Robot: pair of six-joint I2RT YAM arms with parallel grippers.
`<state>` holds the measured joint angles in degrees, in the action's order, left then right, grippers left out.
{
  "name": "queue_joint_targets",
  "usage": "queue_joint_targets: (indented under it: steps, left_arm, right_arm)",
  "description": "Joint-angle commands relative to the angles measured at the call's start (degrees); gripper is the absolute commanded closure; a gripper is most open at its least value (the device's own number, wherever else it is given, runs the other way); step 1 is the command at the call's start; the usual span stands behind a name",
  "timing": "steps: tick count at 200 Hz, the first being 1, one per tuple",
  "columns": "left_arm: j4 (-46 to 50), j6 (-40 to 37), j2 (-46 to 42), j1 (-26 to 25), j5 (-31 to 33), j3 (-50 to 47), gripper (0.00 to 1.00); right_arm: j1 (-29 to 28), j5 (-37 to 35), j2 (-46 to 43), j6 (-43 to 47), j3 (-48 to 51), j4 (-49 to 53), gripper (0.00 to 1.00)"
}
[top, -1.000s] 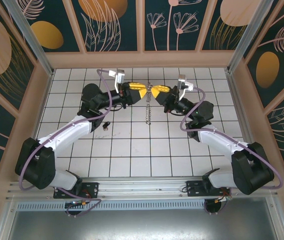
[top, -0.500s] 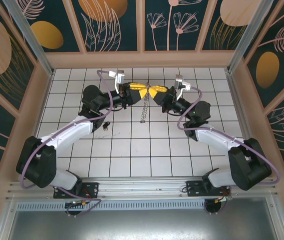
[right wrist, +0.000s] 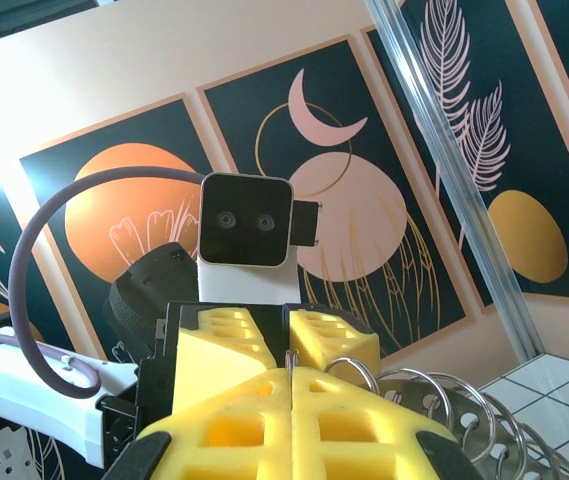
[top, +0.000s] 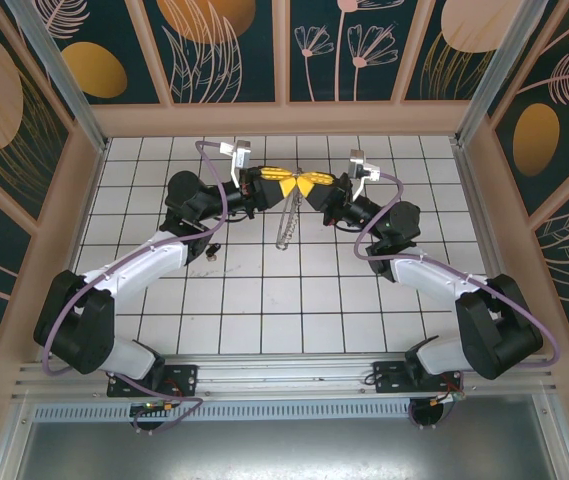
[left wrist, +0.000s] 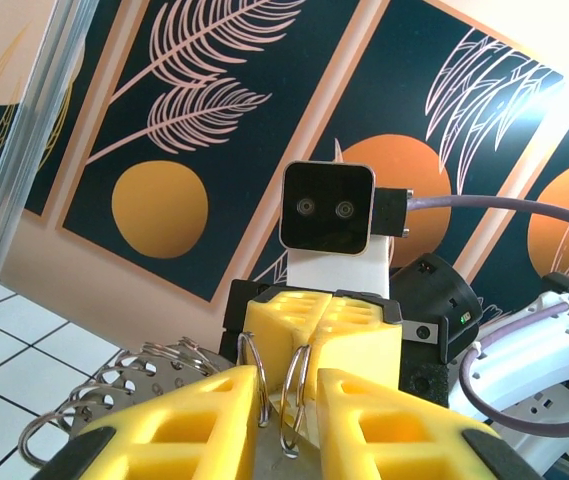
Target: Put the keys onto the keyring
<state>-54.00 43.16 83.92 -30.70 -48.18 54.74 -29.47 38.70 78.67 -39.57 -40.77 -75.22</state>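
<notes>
Keyring (top: pixel 285 222) hangs chain-like above the table (top: pixel 264 300) where my 2 end effectors meet tip to tip, my right end effector (right wrist: pixel 292 372) fully closed on its wire, my left end effector (left wrist: pixel 286 380) part open around its loops, while the keys (top: pixel 211 248) lie on the table beside my left arm.

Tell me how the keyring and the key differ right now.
Position: the keyring dangles from where the left gripper and right gripper meet, while the key lies on the tiled table beside the left arm.
Size: the keyring is a long, chain-like string of loops; the key is a tiny speck.
Colour: the keyring is silvery, the key dark.
</notes>
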Motion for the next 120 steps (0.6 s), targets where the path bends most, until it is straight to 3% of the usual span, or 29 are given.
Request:
queue_joint_targets:
  steps: [1,85,99,120]
  left_arm:
    - [-0.78,-1.29,0.28,-0.31,-2.04,0.64,0.78]
    - [2.51,-3.71,0.55,-0.41,-3.60,3.36,0.91]
    - [3.64,-4.56,0.38,-0.41,-3.56,3.53,0.89]
    - [6.25,-6.44,-0.10,-0.37,-3.08,4.05,0.76]
  right_arm:
    - [-0.50,0.84,-0.10,0.01,-1.94,-3.45,1.00]
    - [-0.50,1.46,-0.29,0.99,-2.20,-1.48,1.00]
    - [-0.50,1.55,-0.34,1.25,-2.31,-1.06,1.00]
    - [-0.41,1.69,-0.39,1.53,-2.29,-0.55,1.00]
